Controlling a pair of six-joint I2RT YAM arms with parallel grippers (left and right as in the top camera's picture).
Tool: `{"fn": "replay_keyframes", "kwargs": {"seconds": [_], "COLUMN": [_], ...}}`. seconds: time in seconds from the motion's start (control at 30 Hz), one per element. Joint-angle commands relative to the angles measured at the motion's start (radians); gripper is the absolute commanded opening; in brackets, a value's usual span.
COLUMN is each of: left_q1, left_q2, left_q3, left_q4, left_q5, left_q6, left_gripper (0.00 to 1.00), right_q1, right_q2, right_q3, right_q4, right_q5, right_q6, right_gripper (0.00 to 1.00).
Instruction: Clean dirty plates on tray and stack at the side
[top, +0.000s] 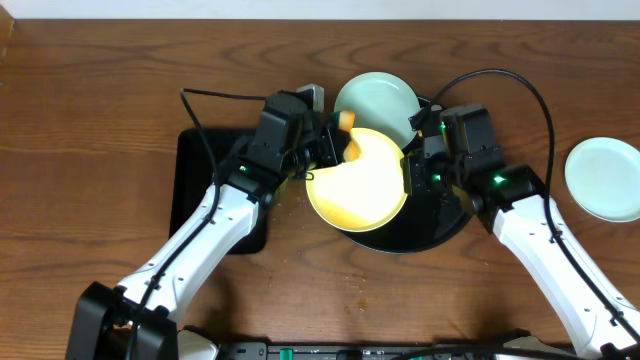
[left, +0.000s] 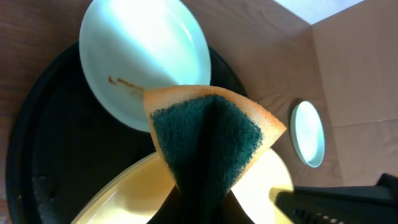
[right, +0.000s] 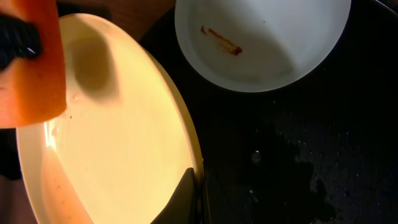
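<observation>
- Done, as I judge it: one pale plate (top: 603, 178) lies on the counter (top: 100, 80) at the right, well apart from the round black tray (top: 415, 232). It looks clean from overhead, and nothing is stacked on it yet.
- In hand: the yellow plate (top: 358, 178) is tilted over the tray's left part. The right tool (top: 410, 170) is clamped on its rim, and the left tool (top: 335, 140) is clamped on an orange-and-green sponge (left: 211, 134) at its upper edge.
- Left: the smeared pale blue plate (right: 261, 43) sits in the tray's far part with its brown smear (right: 221, 40) unwiped. Both plates then go to the stack.
- Edges: the yellow plate's rim is just beside the blue plate, and the tray's raised rim lies below it.
- Room: bare counter lies between the tray and the right-hand plate. The rectangular black tray (top: 200, 170) takes up the left side.
</observation>
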Motion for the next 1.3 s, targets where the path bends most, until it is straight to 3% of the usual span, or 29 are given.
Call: {"fn": "replay_keyframes", "kwargs": {"seconds": [0.0, 0.8, 1.27], "left_q1": [0.002, -0.047, -0.055], "left_q2": [0.000, 0.000, -0.081], "left_q3": [-0.028, -0.046, -0.046], "left_q4": [0.002, -0.029, 0.116], "left_q5": [-0.042, -0.050, -0.051], "left_q6": [0.030, 0.044, 0.044], "left_gripper": [0.07, 0.08, 0.07], "right_q1": [0.003, -0.004, -0.010], "right_q2": [-0.020, -0.031, -0.031], "right_q3": [-0.002, -0.002, -0.002], "right_q4": [0.008, 0.024, 0.013], "right_q5": [-0.034, -0.025, 0.099], "right_q6": [-0.006, -0.007, -0.043], "right_gripper": [0.01, 0.01, 0.01]}}
